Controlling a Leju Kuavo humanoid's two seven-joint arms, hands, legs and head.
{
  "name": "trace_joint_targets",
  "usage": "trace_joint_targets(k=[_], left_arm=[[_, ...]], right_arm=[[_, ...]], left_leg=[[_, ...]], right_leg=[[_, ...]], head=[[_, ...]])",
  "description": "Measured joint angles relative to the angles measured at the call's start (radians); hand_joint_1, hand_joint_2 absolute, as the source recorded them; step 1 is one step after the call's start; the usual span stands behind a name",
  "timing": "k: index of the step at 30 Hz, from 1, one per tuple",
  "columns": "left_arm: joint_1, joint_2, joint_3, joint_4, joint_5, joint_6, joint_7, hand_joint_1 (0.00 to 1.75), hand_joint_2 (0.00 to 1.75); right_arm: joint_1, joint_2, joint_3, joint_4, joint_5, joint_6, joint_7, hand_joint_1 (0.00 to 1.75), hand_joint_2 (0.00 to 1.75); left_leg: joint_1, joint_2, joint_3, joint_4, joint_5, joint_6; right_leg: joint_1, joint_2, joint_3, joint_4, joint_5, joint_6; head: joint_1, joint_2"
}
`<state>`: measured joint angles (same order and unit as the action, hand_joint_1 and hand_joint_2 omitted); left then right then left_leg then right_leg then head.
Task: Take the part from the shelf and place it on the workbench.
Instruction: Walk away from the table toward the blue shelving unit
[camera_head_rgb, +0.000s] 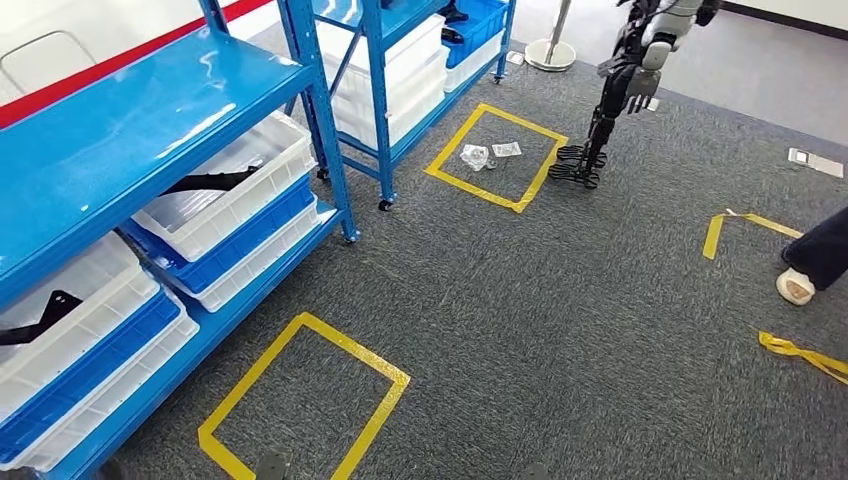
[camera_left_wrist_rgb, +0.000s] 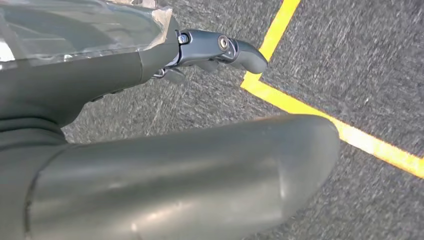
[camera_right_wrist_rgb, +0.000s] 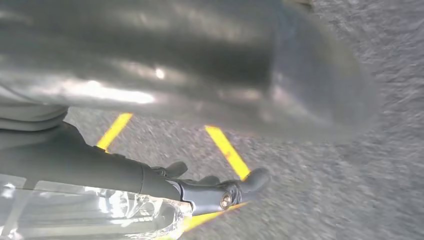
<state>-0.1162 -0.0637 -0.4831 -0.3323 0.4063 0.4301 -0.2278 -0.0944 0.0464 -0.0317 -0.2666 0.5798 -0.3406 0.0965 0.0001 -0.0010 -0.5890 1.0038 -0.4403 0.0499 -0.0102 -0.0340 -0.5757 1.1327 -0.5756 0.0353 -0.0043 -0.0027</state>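
While both arms hung down at the robot's sides, the whole thing turned on the shelf sitting off to the left. The black flat metal part lay in a white plastic bin on the blue steel shelf rack, under the top deck. Its long axis ran roughly along the bin's length, slanting up to the right in the head view. A second black part sat in the nearer white bin, partly cut off by the picture's edge.

From that layout I'd say the left arm was the closer one, and either part was up and to the left of it.

The left hand pointed at grey carpet next to a strip of yellow floor tape. Its dark fingers were loosely stretched and apart from the thumb, with nothing in them that I could make out.

The right hand was much the same: fingers relaxed over carpet and tape, nothing held.

Neither hand was touching a part, so the pick wasn't started yet. A yellow tape square marked the floor just in front of the shelf.
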Motion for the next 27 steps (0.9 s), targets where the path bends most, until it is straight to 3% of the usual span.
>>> trace_joint_targets(k=[2, 3, 4, 6, 7, 9, 11, 12, 14, 16, 18, 19, 20, 22, 24, 25, 27], left_arm=[[-0.001, -0.001, 0.000, 0.000, 0.001, -0.004, 0.001, 0.00, 0.00], [0.000, -0.002, 0.000, 0.000, 0.001, -0.007, 0.001, 0.00, 0.00], [0.001, -0.002, 0.000, 0.000, 0.001, -0.008, 0.002, 0.00, 0.00], [0.002, -0.002, 0.000, 0.000, 0.002, -0.010, 0.003, 0.00, 0.00], [0.001, -0.002, 0.000, 0.000, 0.002, -0.010, 0.003, 0.00, 0.00], [0.001, -0.003, 0.000, 0.000, 0.004, -0.010, 0.004, 0.00, 0.00], [0.003, -0.002, 0.000, 0.001, 0.005, -0.010, 0.004, 0.00, 0.00], [0.005, -0.001, 0.000, 0.002, 0.005, -0.010, 0.004, 0.00, 0.00], [0.006, 0.001, 0.000, 0.004, 0.006, -0.009, 0.004, 0.00, 0.00], [0.003, 0.000, 0.000, 0.005, 0.006, -0.009, 0.004, 0.00, 0.00], [0.004, 0.000, 0.000, 0.005, 0.006, -0.009, 0.004, 0.00, 0.00], [0.005, 0.000, 0.000, 0.005, 0.007, -0.009, 0.004, 0.00, 0.00], [0.006, 0.000, 0.000, 0.005, 0.008, -0.009, 0.004, 0.00, 0.00], [0.006, 0.000, 0.000, 0.006, 0.010, -0.008, 0.002, 0.00, 0.00], [0.002, 0.000, 0.000, 0.006, 0.012, -0.007, 0.000, 0.00, 0.00], [0.001, 0.000, 0.000, 0.006, 0.012, -0.006, -0.001, 0.00, 0.00], [0.004, 0.000, 0.000, 0.006, 0.011, -0.003, -0.001, 0.00, 0.00]], right_arm=[[0.005, -0.001, 0.000, 0.000, -0.001, 0.000, 0.000, 0.00, 0.00], [0.007, -0.002, 0.000, 0.000, -0.002, 0.000, 0.000, 0.00, 0.00], [0.008, -0.003, 0.000, 0.000, -0.002, 0.000, 0.001, 0.00, 0.00], [0.008, -0.005, 0.000, 0.000, -0.002, 0.002, 0.001, 0.00, 0.00], [0.007, -0.006, 0.000, 0.000, -0.002, 0.003, 0.001, 0.00, 0.00], [0.007, -0.006, 0.000, 0.000, -0.003, 0.005, 0.000, 0.00, 0.00], [0.005, -0.005, 0.000, 0.000, -0.004, 0.007, -0.002, 0.00, 0.00], [0.005, -0.005, 0.001, 0.000, -0.004, 0.007, -0.002, 0.00, 0.00], [0.004, -0.005, 0.001, 0.000, -0.004, 0.008, -0.004, 0.00, 0.00], [0.009, -0.005, 0.002, 0.000, -0.004, 0.008, -0.005, 0.00, 0.00], [0.013, -0.006, 0.002, 0.000, -0.004, 0.009, -0.005, 0.00, 0.00], [0.012, -0.007, 0.002, 0.000, -0.004, 0.009, -0.005, 0.00, 0.00], [0.011, -0.007, 0.002, 0.000, -0.003, 0.009, -0.005, 0.00, 0.00], [0.008, -0.006, 0.003, 0.000, -0.002, 0.010, -0.005, 0.00, 0.00], [0.007, -0.005, 0.004, 0.000, -0.001, 0.011, -0.002, 0.00, 0.00], [0.006, -0.005, 0.005, 0.000, -0.002, 0.012, -0.001, 0.00, 0.00], [0.004, -0.004, 0.005, 0.000, -0.003, 0.012, 0.002, 0.00, 0.00]], left_leg=[[0.001, -0.028, -0.002, 0.001, 0.002, 0.003], [0.001, -0.043, -0.003, 0.001, 0.002, 0.003], [0.002, -0.057, -0.003, 0.002, 0.003, 0.003], [0.004, -0.085, -0.002, 0.005, 0.003, -0.001], [0.002, -0.098, -0.003, 0.008, 0.002, -0.005], [-0.001, -0.117, -0.007, 0.011, 0.002, -0.016], [0.000, -0.130, -0.011, 0.009, 0.006, -0.026], [0.000, -0.122, -0.014, 0.012, 0.003, -0.031], [0.000, -0.073, -0.037, 0.063, -0.031, -0.041], [0.002, -0.021, -0.096, 0.188, -0.097, -0.049], [0.005, -0.007, -0.146, 0.293, -0.134, -0.053], [0.005, -0.004, -0.146, 0.295, -0.125, -0.054], [0.005, 0.002, -0.125, 0.258, -0.100, -0.052], [0.000, 0.043, -0.049, 0.117, -0.041, -0.041], [-0.009, 0.078, -0.002, 0.027, -0.018, -0.028], [-0.014, 0.078, 0.000, 0.017, -0.019, -0.024], [-0.013, 0.051, 0.001, 0.010, -0.013, -0.014]], right_leg=[[-0.001, 0.025, -0.065, 0.129, -0.045, -0.003], [-0.002, 0.028, -0.083, 0.158, -0.048, 0.001], [-0.003, 0.030, -0.080, 0.145, -0.034, 0.008], [-0.010, 0.052, -0.027, 0.020, 0.025, 0.026], [-0.013, 0.070, 0.002, -0.046, 0.050, 0.030], [-0.015, 0.090, 0.033, -0.113, 0.074, 0.023], [-0.013, 0.075, 0.037, -0.116, 0.078, 0.007], [-0.014, 0.066, 0.039, -0.117, 0.081, 0.001], [-0.018, 0.046, 0.039, -0.121, 0.084, -0.015], [-0.013, 0.019, 0.039, -0.121, 0.082, -0.026], [-0.009, -0.010, 0.038, -0.120, 0.080, -0.029], [-0.008, -0.023, 0.039, -0.120, 0.079, -0.030], [-0.008, -0.034, 0.040, -0.120, 0.078, -0.031], [-0.003, -0.054, 0.045, -0.120, 0.074, -0.029], [0.004, -0.073, 0.048, -0.120, 0.069, -0.022], [0.007, -0.084, 0.050, -0.120, 0.068, -0.018], [0.008, -0.097, 0.055, -0.121, 0.063, -0.009]], head=[[0.002, 0.000], [0.002, 0.000], [0.002, 0.000], [0.003, 0.000], [0.003, 0.000], [0.003, 0.000], [0.002, 0.000], [0.001, 0.000], [-0.006, 0.000], [-0.013, 0.000], [-0.013, 0.000], [-0.013, 0.000], [-0.014, 0.000], [-0.014, 0.000], [-0.012, 0.000], [-0.012, 0.000], [-0.011, 0.000]])
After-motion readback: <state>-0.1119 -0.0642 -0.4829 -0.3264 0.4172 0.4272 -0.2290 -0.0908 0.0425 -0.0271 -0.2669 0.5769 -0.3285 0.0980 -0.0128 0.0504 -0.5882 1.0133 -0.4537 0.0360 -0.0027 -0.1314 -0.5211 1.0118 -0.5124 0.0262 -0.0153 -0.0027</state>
